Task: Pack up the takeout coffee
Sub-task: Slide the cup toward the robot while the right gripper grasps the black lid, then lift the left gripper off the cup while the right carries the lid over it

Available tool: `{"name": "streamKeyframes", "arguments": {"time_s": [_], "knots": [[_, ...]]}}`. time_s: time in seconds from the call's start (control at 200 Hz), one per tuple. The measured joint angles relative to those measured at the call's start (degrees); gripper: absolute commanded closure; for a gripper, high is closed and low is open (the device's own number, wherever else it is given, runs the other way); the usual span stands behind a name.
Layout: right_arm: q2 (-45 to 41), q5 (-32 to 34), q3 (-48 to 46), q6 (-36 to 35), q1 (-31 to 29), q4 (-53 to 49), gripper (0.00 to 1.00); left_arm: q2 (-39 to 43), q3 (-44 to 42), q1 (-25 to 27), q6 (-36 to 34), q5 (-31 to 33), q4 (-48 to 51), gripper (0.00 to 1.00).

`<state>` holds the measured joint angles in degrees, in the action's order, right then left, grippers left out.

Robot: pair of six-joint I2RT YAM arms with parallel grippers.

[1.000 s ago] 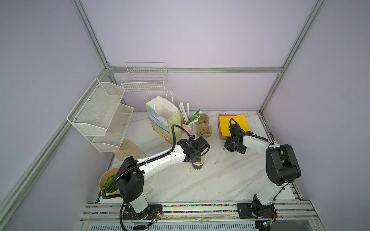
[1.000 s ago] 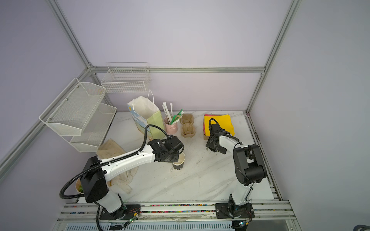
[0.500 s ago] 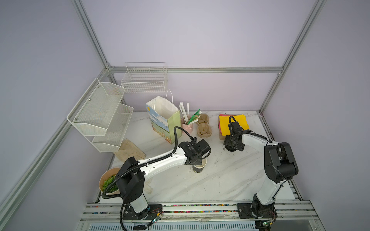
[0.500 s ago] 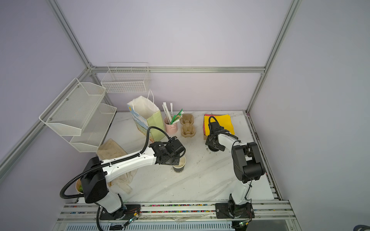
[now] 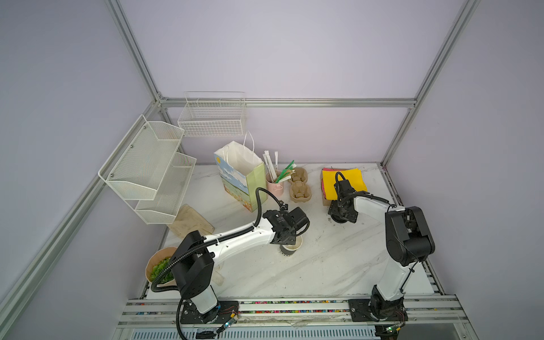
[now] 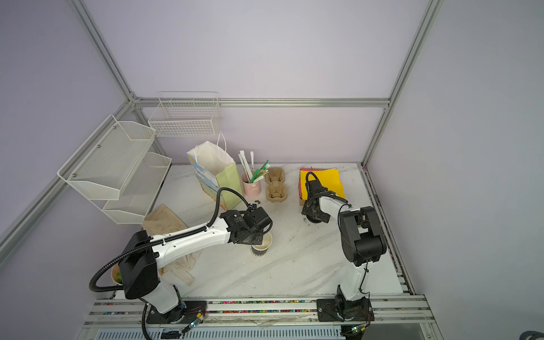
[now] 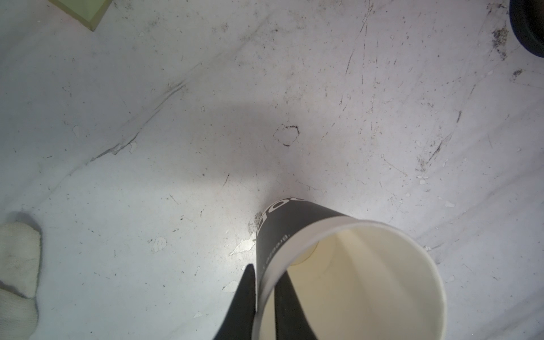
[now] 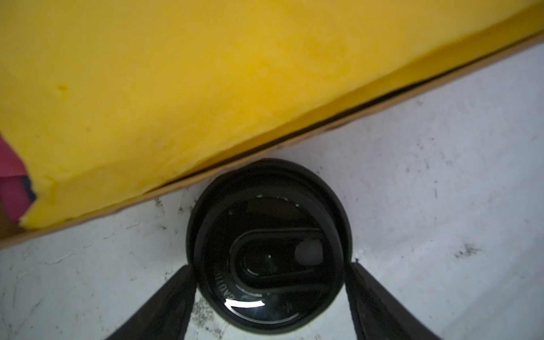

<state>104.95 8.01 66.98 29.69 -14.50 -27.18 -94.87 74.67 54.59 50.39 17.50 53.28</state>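
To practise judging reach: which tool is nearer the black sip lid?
Right. The right tool straddles the black sip lid on the table, one finger each side. The left tool is across the table, at the rim of the black cup.

Robotics lab test cell, dressed as a café counter. Aluminium frame (image 5: 288,102) and lilac walls (image 5: 294,53) enclose a marble-look tabletop (image 5: 323,265); left arm (image 5: 241,235) and right arm (image 5: 371,203) stand mounted on the front rail (image 5: 294,303). Props: wire basket (image 5: 212,123), mesh shelves (image 5: 147,167), paper bag (image 5: 241,179), pink straw cup (image 5: 275,187), cup carrier (image 5: 299,188), napkins (image 5: 347,179).
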Motion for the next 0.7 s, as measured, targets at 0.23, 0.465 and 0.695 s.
{"name": "streamKeyframes", "arguments": {"time_s": [0.23, 0.465, 0.695], "knots": [[1.0, -0.1, 0.4, -0.4, 0.0, 0.9, 0.17, 1.0, -1.4, 0.0, 0.0, 1.0, 0.0, 0.75], [1.1, -0.1, 0.4, -0.9, 0.0, 1.5, 0.23, 3.0, -1.4, 0.0, -0.5, 2.4, -0.1, 0.53], [0.7, -0.1, -0.2, -1.0, 0.0, 2.1, 0.24, 4.7, -1.4, 0.0, -1.8, 5.1, 0.0, 0.27]]}}
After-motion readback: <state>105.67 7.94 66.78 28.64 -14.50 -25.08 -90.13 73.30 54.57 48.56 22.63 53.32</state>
